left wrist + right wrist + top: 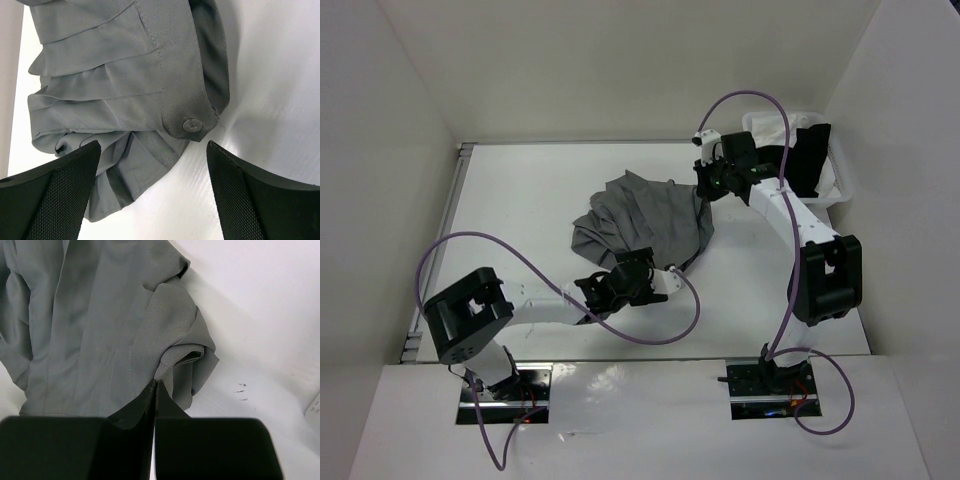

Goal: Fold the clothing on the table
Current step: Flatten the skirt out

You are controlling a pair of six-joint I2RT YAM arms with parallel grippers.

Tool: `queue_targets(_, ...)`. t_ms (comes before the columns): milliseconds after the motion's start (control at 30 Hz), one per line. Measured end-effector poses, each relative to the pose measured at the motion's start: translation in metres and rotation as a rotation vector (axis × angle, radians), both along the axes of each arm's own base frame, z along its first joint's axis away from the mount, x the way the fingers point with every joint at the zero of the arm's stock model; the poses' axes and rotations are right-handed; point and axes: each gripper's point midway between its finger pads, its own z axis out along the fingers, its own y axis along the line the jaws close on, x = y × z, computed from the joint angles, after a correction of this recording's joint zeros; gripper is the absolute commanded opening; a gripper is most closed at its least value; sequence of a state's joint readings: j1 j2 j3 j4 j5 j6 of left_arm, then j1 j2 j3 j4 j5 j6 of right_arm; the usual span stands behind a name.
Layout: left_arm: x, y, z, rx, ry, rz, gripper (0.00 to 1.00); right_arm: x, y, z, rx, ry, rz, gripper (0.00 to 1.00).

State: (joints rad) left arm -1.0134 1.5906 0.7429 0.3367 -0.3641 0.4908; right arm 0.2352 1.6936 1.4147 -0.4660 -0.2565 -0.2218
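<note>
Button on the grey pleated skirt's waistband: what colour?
Grey, matching the pleated skirt; small round button shows best in left wrist view.

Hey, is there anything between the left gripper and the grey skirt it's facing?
Nothing visible. The left gripper is open, and the grey skirt lies right ahead of its fingers on the table, waistband button nearest. The black garment sits off in the basket at the far right.

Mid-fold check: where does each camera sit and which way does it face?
Top external: above and behind, looking down on table and grey pleated skirt; left arm, right arm show.
Left wrist: on the left arm, looking past open left fingers at the skirt's buttoned waistband.
Right wrist: looking past shut right fingers at the skirt's edge.
Shared: all see the skirt.
</note>
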Motion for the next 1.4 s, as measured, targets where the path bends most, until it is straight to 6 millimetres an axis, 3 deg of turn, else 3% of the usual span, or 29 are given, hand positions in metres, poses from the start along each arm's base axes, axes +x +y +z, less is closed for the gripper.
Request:
queue_targets(500, 0.003, -0.008, -0.014, 0.027, 0.023, -0.009, 0.81, -0.001, 0.001, 0.000, 0.014, 0.005, 0.005, 0.00)
queue_targets(700, 0.006, -0.016, -0.010, 0.012, 0.022, -0.020, 0.65, -0.001, -0.002, -0.003, 0.012, 0.012, -0.001, 0.00)
queue_targets(800, 0.005, -0.021, -0.014, 0.014, 0.030, -0.030, 0.63, -0.002, -0.002, -0.005, 0.011, 0.017, -0.001, 0.00)
queue_targets(900, 0.003, -0.023, -0.019, 0.023, 0.041, -0.039, 0.48, -0.003, -0.002, -0.006, 0.011, 0.020, -0.001, 0.00)
queue_targets(967, 0.000, -0.024, -0.023, 0.032, 0.050, -0.046, 0.31, -0.003, -0.003, -0.006, 0.011, 0.020, -0.002, 0.00)
queue_targets(1100, -0.002, -0.025, -0.026, 0.042, 0.061, -0.053, 0.08, -0.003, -0.005, -0.007, 0.013, 0.022, -0.006, 0.00)
queue_targets(1233, 0.001, -0.027, -0.023, 0.038, 0.060, -0.046, 0.00, -0.003, -0.010, -0.011, 0.011, 0.032, -0.015, 0.00)
queue_targets(1400, 0.007, -0.028, -0.010, 0.036, 0.047, -0.016, 0.00, -0.002, -0.018, -0.008, 0.024, 0.030, -0.032, 0.00)
